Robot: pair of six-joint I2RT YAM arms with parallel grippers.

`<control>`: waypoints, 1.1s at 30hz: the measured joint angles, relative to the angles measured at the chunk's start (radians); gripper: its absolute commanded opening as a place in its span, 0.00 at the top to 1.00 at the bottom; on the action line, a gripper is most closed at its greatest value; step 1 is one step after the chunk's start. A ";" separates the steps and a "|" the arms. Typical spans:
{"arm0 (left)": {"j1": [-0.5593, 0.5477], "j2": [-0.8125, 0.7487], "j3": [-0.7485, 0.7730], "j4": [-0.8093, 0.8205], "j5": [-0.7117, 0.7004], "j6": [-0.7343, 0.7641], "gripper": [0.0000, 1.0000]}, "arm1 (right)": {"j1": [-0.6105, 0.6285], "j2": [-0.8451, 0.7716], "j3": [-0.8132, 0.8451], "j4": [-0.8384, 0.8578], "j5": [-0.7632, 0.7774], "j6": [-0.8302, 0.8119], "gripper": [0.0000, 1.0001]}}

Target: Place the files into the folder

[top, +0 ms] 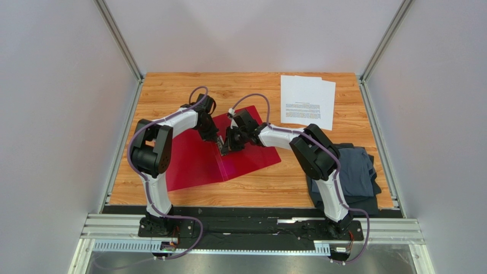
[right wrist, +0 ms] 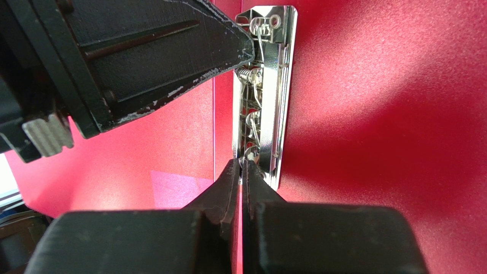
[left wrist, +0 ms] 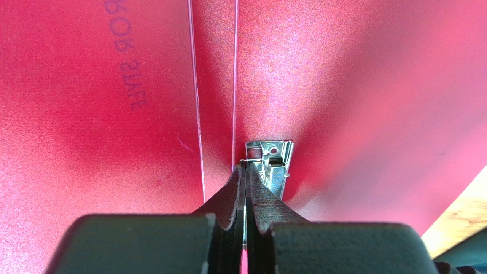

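Note:
The red folder (top: 194,162) lies open in the middle of the table, its metal clip (top: 223,150) along the spine. My left gripper (top: 218,144) is shut, its tips (left wrist: 246,164) touching one end of the clip (left wrist: 273,161). Facing it, my right gripper (top: 230,146) is also shut, its tips (right wrist: 242,162) at the clip's (right wrist: 271,85) other end. Whether either pinches a clip wire is unclear. The left gripper's finger (right wrist: 171,51) shows in the right wrist view, resting on the clip's far end. The files (top: 307,101), two overlapping white printed sheets, lie at the far right, away from both grippers.
A dark grey-blue folded cloth (top: 354,171) lies at the near right, beside and partly under the right arm. Metal frame rails (top: 123,131) border the wooden table (top: 171,91) on both sides.

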 measured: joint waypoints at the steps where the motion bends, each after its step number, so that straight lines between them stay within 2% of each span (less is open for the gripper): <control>1: 0.000 0.000 0.000 0.000 0.000 0.000 1.00 | 0.002 0.000 0.000 -0.002 0.006 -0.002 1.00; 8: -0.001 0.000 0.000 0.000 -0.002 0.002 1.00 | 0.049 -0.006 0.035 -0.071 0.130 -0.022 1.00; 16: -0.004 0.000 0.001 -0.001 -0.006 0.011 1.00 | 0.130 0.023 0.152 -0.261 0.406 -0.012 1.00; 23: -0.006 0.000 0.002 -0.001 -0.010 0.017 1.00 | 0.183 0.066 0.222 -0.368 0.581 0.017 1.00; 30: -0.007 0.000 0.002 0.003 -0.011 0.017 1.00 | 0.201 0.034 0.215 -0.371 0.674 0.014 1.00; 33: -0.008 0.001 0.002 0.007 -0.010 0.015 1.00 | 0.192 0.032 0.226 -0.387 0.669 -0.004 1.00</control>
